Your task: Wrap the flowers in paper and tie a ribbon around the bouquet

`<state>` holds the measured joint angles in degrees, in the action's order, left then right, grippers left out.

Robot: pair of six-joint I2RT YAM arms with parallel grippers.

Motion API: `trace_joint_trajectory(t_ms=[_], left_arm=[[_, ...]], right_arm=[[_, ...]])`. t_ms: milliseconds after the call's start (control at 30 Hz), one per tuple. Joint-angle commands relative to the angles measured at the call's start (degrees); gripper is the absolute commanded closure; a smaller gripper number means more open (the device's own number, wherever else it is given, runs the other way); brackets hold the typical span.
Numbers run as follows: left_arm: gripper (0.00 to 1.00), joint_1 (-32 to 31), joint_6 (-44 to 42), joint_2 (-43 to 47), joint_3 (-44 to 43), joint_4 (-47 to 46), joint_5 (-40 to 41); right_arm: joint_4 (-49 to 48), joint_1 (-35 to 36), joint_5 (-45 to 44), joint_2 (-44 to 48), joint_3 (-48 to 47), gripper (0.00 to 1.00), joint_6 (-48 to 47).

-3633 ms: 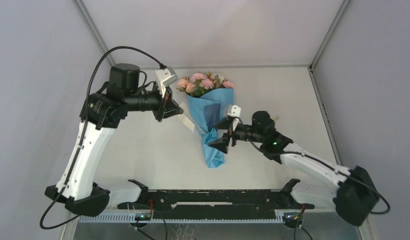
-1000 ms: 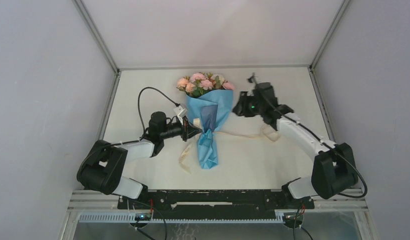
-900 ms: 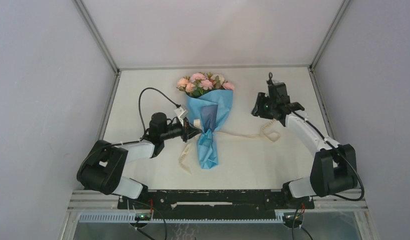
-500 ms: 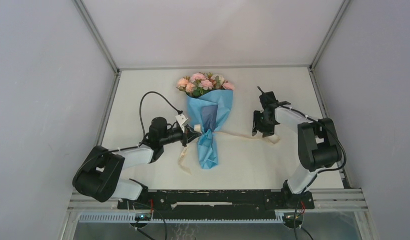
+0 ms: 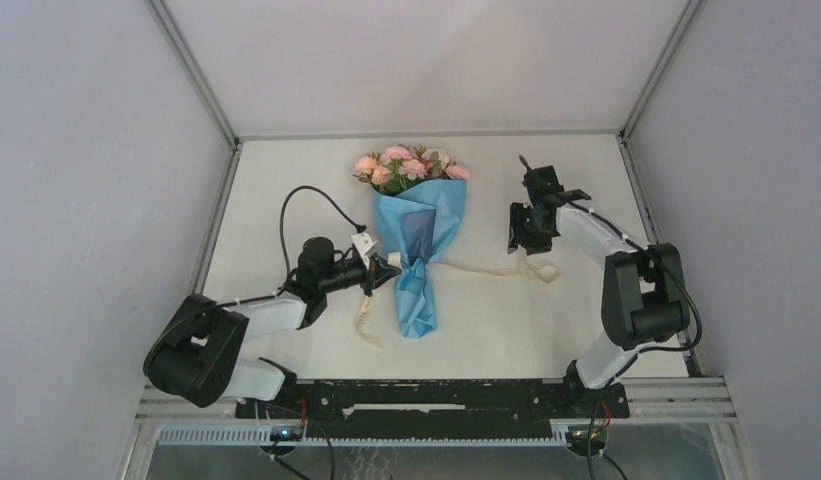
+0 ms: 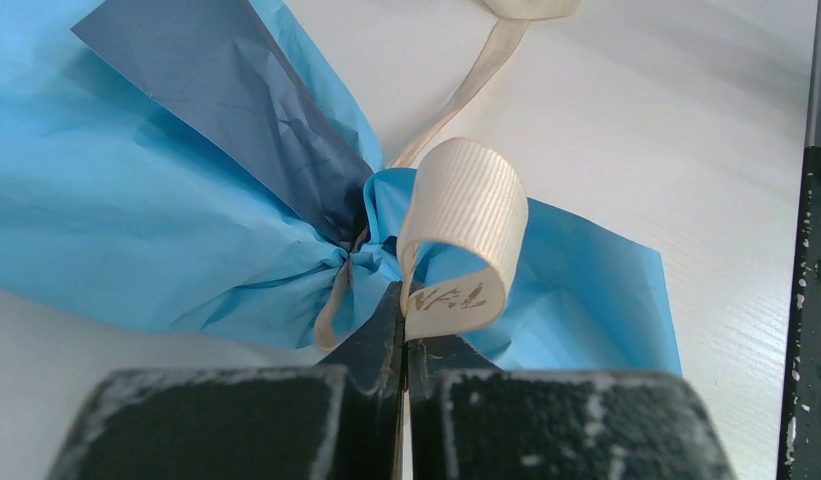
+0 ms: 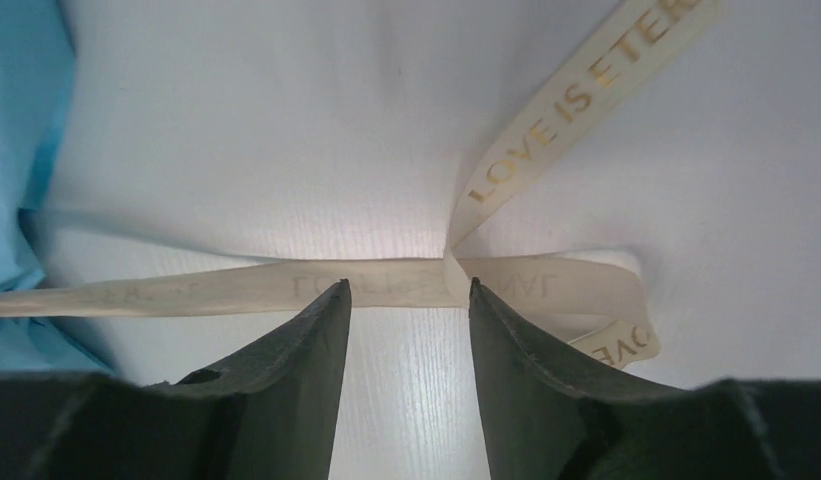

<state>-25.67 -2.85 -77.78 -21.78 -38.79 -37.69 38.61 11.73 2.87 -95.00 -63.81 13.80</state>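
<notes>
Bouquet (image 5: 418, 240): lies flat on the table (image 5: 286, 200), blooms toward the far wall, blue paper (image 5: 431, 205) gathered in at the waist. Ribbon (image 5: 486, 270): circles that waist, trails off right across the tabletop. Left claw (image 6: 403, 300): clenched on a curled loop of ribbon, right against the paper. Right claw (image 7: 409, 290): spread apart, grasps nothing, sits over the trailing strip.

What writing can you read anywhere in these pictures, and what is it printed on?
"LOVE IS ETER": gold letters on the ribbon, cut off at the picture's edge.
"OVE": on the same ribbon's curled end, the start hidden.
Faint reversed letters along its flat strand: too pale to read.
Gold letters on the loop pinched in the left end effector: upside down, not readable for sure.
</notes>
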Motion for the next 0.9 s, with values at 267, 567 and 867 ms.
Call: trace_joint_trajectory(t_ms=[267, 567, 867], left_arm=[[1.00, -0.4, -1.4, 1.7, 0.3, -0.5, 0.8], [1.00, -0.7, -3.1, 2.1, -0.5, -1.6, 3.8], [1.00, -2.3, -10.5, 3.7, 1.8, -2.8, 2.7]], right_arm=[[-1.4, -1.9, 0.9, -7.3, -2.9, 0.53, -3.2], [-2.4, -2.1, 6.8, -3.1, -3.0, 1.00, -5.2], [-4.0, 19.2, 20.1, 3.2, -18.0, 1.00, -9.3]])
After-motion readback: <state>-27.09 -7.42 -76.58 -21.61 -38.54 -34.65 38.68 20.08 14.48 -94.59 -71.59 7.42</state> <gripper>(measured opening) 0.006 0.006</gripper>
